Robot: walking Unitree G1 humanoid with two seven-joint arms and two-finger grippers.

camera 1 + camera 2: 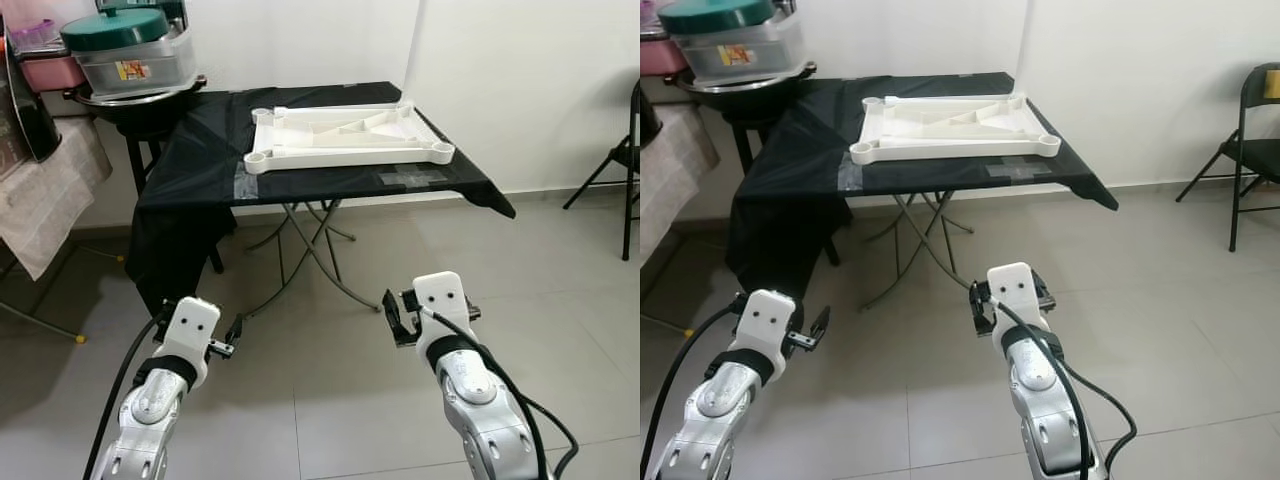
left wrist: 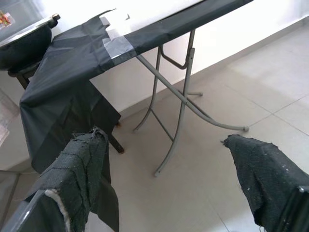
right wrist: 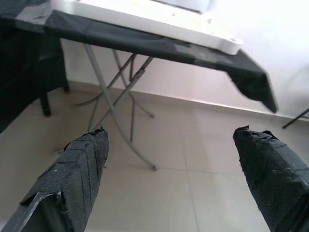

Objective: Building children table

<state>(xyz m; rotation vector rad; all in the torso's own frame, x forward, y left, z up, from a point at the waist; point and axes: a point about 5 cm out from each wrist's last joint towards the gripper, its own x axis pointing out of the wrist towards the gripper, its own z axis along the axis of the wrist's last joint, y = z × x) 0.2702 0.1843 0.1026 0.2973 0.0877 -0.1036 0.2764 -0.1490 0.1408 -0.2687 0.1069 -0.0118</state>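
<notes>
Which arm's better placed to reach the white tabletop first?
Right, marginally. The right gripper is open and sits more directly below the white tabletop; the left gripper, also open, faces the draped black cloth.

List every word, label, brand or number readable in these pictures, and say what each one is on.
No text can be read here.
Sticker on the clear container with the green lid: red and yellow print, too small and blurred to read.
White children's tabletop on the black-draped folding table: no markings visible.
Left pincer and right pincer: no lettering visible.
</notes>
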